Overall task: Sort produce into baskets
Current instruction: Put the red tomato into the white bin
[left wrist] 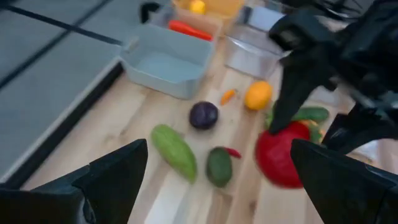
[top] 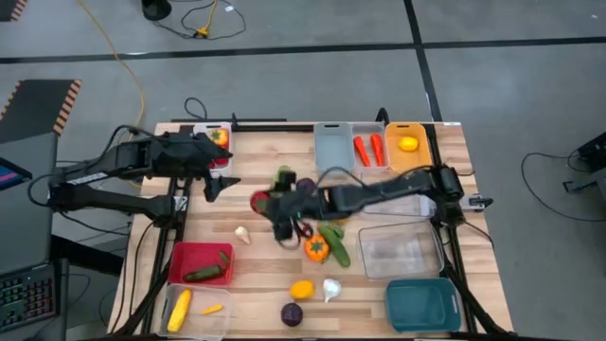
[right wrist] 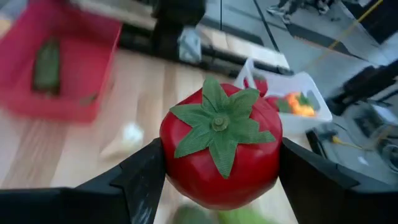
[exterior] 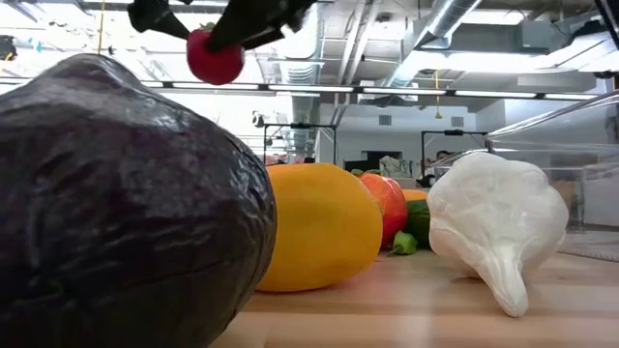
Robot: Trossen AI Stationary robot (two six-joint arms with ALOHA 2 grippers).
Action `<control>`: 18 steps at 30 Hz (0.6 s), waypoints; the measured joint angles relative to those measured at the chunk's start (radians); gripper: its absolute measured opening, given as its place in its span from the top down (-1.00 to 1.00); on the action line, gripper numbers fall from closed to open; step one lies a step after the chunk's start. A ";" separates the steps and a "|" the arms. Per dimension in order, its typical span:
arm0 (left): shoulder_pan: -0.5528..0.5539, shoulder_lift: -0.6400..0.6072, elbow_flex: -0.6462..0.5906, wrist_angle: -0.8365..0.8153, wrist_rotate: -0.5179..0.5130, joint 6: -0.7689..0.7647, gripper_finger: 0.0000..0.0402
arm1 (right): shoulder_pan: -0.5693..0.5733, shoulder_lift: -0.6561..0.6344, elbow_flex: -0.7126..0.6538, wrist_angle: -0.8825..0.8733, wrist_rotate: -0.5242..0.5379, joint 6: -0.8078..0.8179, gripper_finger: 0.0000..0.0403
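Presently the glossy red toy tomato with a green leafy cap (right wrist: 219,147), clamped in the right tool (top: 268,204) above mid-bench, is best kept level and carried to the white plastic basket (right wrist: 283,94) near the waiting, open-fingered left tool (top: 220,187).

We see right tool (top: 268,203) mid-desk, clamped on red tomato (top: 260,201), lifted above desk (top: 275,275). Open bare wood lies between it and left tool (top: 223,184), fingers spread, near white basket (top: 210,142) at far left corner. Garlic clove (top: 243,235) only item on near-left path to red basket (top: 200,262). Close on near side of right tool we find clutter: orange pepper (top: 317,249), cucumber (top: 334,242).
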State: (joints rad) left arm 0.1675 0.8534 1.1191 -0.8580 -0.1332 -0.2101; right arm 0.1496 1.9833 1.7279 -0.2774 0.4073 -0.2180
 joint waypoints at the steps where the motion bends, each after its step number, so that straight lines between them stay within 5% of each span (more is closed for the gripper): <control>1: -0.003 -0.007 0.000 0.000 -0.019 -0.006 -0.91 | -0.026 0.005 0.000 0.035 -0.043 0.000 -0.52; 6: -0.004 -0.041 0.000 0.000 -0.088 -0.012 -0.91 | -0.126 0.067 0.000 0.236 -0.212 0.023 -0.52; 14: -0.004 -0.080 0.000 0.000 -0.168 -0.012 -0.91 | -0.232 0.230 0.006 0.595 -0.227 0.028 -0.52; 18: -0.004 -0.092 -0.001 -0.008 -0.210 -0.013 -0.91 | -0.266 0.314 0.070 0.621 -0.240 0.103 -0.52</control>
State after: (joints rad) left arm 0.1635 0.7612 1.1184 -0.8663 -0.3434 -0.2232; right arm -0.1162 2.2970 1.7980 0.3435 0.1677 -0.1148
